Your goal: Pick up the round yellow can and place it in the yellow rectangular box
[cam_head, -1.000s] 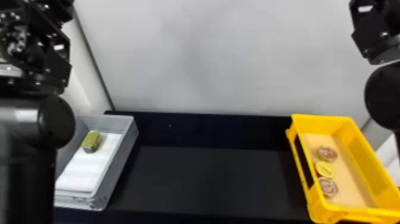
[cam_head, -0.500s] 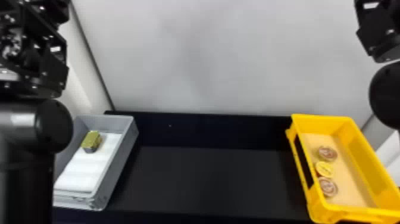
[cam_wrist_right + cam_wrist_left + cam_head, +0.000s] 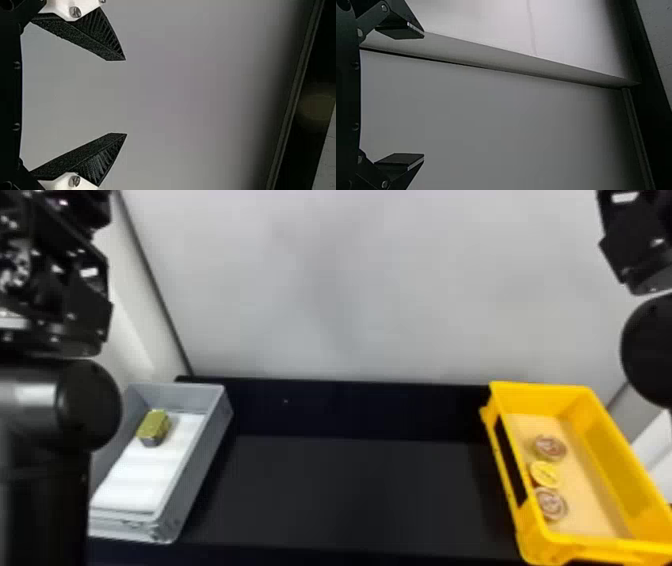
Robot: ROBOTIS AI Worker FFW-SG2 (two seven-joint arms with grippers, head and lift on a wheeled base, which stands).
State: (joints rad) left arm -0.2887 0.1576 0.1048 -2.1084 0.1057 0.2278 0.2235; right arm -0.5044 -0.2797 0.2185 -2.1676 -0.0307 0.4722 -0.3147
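Observation:
The round yellow can [image 3: 545, 474] lies in the yellow rectangular box [image 3: 556, 550] at the right, between two round brownish cans [image 3: 551, 447]. My left arm [image 3: 85, 405] stands at the head view's left edge, well above and beside the grey tray. My right arm [image 3: 650, 350] is at the right edge, near the yellow box. In the left wrist view the left gripper [image 3: 423, 97] is open, with a bare pale surface between its fingers. The right gripper [image 3: 126, 97] in its own wrist view is open too, holding nothing.
A grey tray [image 3: 197, 470] at the left holds a gold-green rectangular tin [image 3: 154, 427] on a white liner. A dark table [image 3: 350, 490] spans between tray and box. Behind it rises a pale wall [image 3: 375, 290].
Both arms have shifted slightly outward, the left one leftward and the right one rightward. The cans, tin, tray and box have stayed in place.

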